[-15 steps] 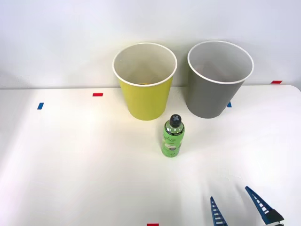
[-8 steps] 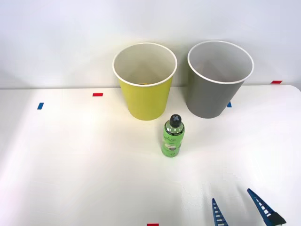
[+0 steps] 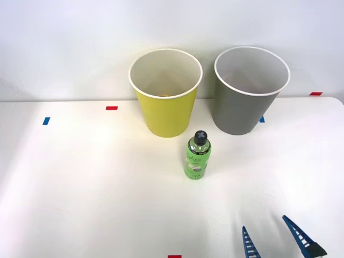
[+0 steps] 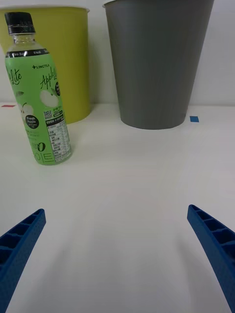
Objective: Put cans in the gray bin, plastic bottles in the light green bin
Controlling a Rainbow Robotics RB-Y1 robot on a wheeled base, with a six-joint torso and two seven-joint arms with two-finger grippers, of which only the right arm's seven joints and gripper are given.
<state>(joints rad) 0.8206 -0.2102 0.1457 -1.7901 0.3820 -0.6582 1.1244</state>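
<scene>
Blue ribbed fingers of the right gripper (image 3: 272, 238) spread wide, grasping nothing, low over the white table (image 3: 80, 188). Farther on, upright green plastic bottle (image 3: 197, 156), just in front of the light green bin (image 3: 165, 94). Probably light, smooth, slightly squashy; best gripped mid-body at the label. Beyond, to the right, the gray bin (image 3: 250, 91).

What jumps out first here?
Two tall bins at the back of the white table: the light green bin left, the gray bin right. A green bottle stands upright before them, nearer the green one. The open gripper waits at the near edge.
</scene>
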